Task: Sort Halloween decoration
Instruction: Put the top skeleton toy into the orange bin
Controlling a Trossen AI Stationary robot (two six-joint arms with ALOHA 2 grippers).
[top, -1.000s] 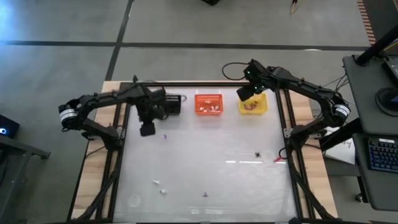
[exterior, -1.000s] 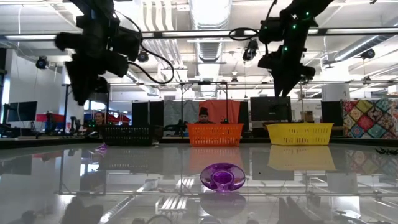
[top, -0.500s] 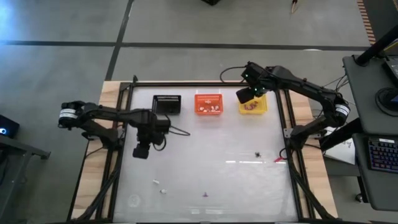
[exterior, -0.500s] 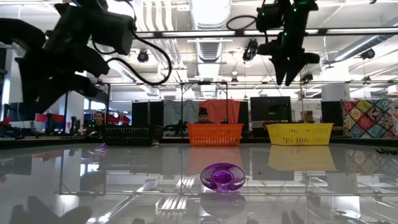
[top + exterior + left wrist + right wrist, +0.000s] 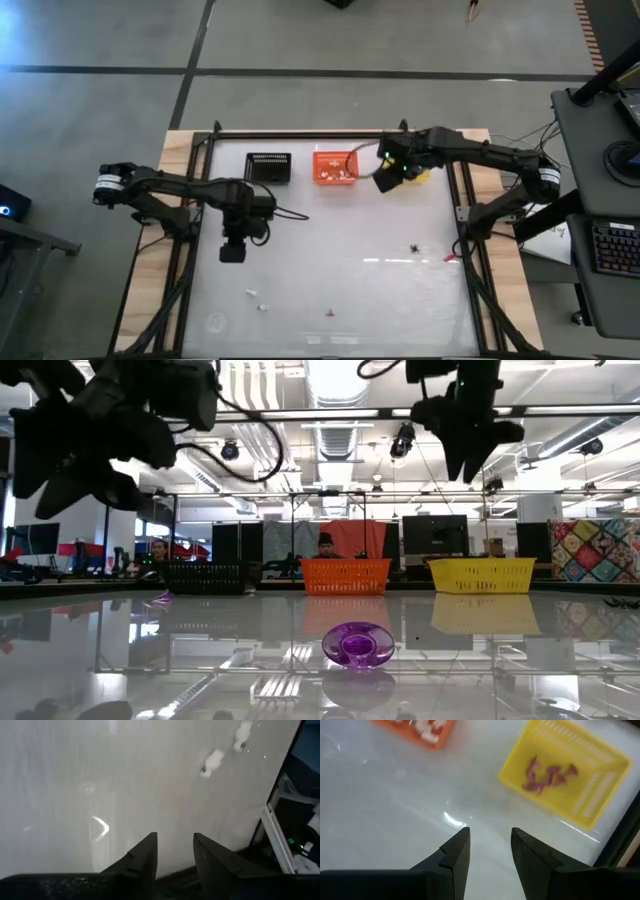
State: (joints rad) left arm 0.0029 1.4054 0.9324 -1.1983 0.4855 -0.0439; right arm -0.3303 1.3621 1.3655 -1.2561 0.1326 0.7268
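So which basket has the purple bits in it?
The yellow basket, at the right end of the row. It holds purple pieces; the orange basket in the middle holds white ones.

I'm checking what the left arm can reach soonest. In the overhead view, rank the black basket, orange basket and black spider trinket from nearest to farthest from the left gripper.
From the left gripper, open above the table's left half:
1. Black basket, at the far edge, left.
2. Orange basket, at the far edge, middle.
3. Black spider trinket, on the table's right side.
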